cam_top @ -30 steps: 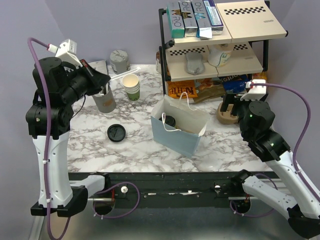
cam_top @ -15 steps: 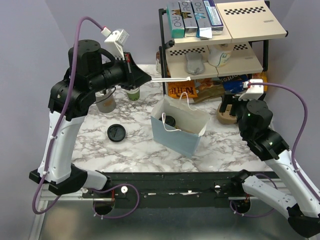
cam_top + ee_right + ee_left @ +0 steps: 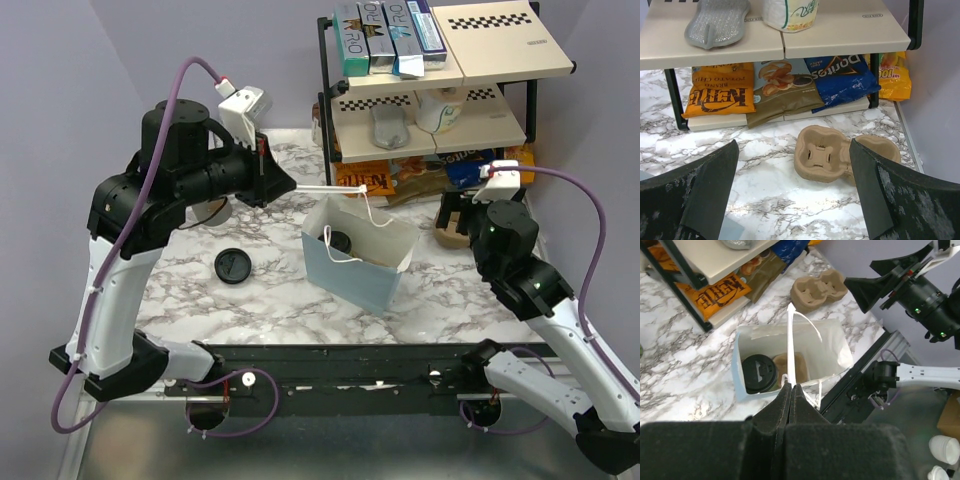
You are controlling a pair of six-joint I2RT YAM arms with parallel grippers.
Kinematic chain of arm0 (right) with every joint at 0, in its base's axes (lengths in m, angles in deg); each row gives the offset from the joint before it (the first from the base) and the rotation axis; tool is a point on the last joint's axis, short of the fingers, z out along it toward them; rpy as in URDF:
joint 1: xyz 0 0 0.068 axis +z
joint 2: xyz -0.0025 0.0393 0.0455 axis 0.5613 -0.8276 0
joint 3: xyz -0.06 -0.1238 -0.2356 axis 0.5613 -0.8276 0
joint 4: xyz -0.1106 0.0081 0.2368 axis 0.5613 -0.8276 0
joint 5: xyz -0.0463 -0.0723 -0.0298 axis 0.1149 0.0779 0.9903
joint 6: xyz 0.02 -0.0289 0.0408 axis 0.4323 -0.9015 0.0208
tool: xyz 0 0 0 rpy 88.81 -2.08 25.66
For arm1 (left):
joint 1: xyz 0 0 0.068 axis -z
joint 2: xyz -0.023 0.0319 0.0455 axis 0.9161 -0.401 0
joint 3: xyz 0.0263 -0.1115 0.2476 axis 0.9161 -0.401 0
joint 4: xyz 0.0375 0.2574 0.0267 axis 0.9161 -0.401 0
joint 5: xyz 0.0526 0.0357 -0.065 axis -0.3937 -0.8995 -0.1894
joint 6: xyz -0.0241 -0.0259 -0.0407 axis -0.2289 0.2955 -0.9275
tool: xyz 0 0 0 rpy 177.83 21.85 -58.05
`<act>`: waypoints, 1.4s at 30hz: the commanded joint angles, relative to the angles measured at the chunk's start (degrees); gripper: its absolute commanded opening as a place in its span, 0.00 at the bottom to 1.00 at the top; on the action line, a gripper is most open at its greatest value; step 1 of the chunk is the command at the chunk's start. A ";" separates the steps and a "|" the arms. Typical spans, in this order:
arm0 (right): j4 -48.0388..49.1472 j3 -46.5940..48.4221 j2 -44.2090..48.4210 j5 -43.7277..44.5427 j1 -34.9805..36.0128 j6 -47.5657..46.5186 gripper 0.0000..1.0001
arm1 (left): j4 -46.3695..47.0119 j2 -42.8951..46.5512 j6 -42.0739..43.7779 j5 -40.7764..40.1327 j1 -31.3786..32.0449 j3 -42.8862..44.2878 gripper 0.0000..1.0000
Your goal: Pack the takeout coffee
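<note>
overhead camera looks down on table (image 3: 270, 290); both wrist views share the cup carrier (image 3: 819, 287).

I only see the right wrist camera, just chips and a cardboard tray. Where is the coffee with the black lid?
Observer: The small takeout cup with the round black lid stands inside the light-blue paper bag.
Operator: What's the left arm holding?
Observer: The left gripper is shut on a thin white stick reaching toward the bag.
Operator: Any other lids?
Observer: A loose flat black lid lies on the marble table.
</note>
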 commanded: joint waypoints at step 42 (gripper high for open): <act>-2.08 -1.47 -0.34 -1.41 -0.39 -0.51 1.00 | -3.55 -7.87 0.63 -2.11 9.62 -3.53 0.00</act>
